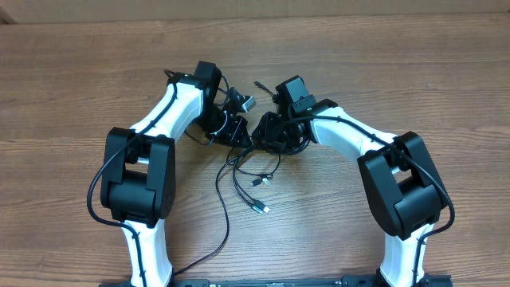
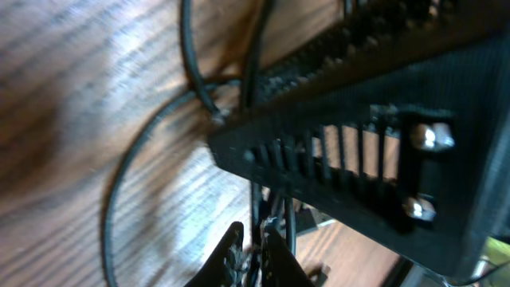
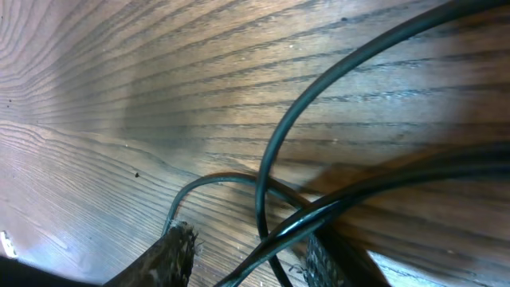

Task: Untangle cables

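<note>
Overhead, centre of frame: the cables (image 1: pixel 249 171) lie in a tangle between your two arms, loose ends trailing toward the lower edge. Your left gripper (image 2: pixel 253 257) is pinched onto one strand; your right gripper (image 3: pixel 247 253) stands part-open, strands crossing its gap.

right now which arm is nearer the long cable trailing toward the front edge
Left. The long cable runs down close beside the left arm; the right arm stands far off on its other side.
</note>
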You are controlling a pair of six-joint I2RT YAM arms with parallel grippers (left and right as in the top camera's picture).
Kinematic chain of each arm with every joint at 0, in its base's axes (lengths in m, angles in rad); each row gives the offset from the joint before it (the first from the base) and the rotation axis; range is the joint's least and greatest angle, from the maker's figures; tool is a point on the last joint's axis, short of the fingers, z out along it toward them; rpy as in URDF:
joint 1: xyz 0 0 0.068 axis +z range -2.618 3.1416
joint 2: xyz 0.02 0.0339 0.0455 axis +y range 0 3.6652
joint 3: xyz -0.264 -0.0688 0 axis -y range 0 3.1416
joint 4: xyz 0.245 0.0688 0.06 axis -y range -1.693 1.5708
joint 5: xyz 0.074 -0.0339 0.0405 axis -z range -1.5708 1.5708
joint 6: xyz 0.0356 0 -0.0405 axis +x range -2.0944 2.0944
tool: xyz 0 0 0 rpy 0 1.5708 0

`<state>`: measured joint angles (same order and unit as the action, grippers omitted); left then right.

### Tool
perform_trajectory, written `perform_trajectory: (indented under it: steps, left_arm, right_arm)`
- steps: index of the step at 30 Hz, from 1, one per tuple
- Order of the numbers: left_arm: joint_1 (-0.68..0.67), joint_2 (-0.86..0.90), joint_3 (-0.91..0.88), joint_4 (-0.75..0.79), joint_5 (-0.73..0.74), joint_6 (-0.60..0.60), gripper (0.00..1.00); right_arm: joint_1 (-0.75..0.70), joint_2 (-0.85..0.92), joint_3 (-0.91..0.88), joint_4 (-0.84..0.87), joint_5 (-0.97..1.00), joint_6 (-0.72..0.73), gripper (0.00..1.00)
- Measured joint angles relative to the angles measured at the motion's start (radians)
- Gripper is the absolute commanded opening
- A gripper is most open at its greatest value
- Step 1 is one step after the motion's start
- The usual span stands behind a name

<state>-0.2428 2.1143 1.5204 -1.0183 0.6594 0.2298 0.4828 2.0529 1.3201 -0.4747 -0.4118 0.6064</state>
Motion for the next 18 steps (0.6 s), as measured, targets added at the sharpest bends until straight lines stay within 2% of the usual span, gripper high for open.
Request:
perform_trajectory:
  steps: [3,7,9,11,18]
  left_arm:
    - [0.000,0.000,0.000,-0.043,0.003,0.012,0.04]
    - [0.000,0.000,-0.004,-0.063,-0.009,0.018,0.05]
    - [0.000,0.000,-0.010,-0.060,-0.018,0.022,0.06]
    - [0.000,0.000,-0.019,-0.056,-0.030,0.026,0.07]
    - [0.000,0.000,-0.066,-0.005,-0.122,-0.003,0.10]
  right_arm:
    - [0.010,0.003,0.000,0.003,0.010,0.000,0.43]
    - [0.016,0.008,0.000,0.007,0.019,0.000,0.43]
    - [0.016,0.008,0.000,0.010,0.019,0.000,0.34]
    - [0.016,0.011,0.000,0.006,0.025,0.002,0.33]
    - [-0.021,0.005,0.042,-0.228,0.023,-0.053,0.42]
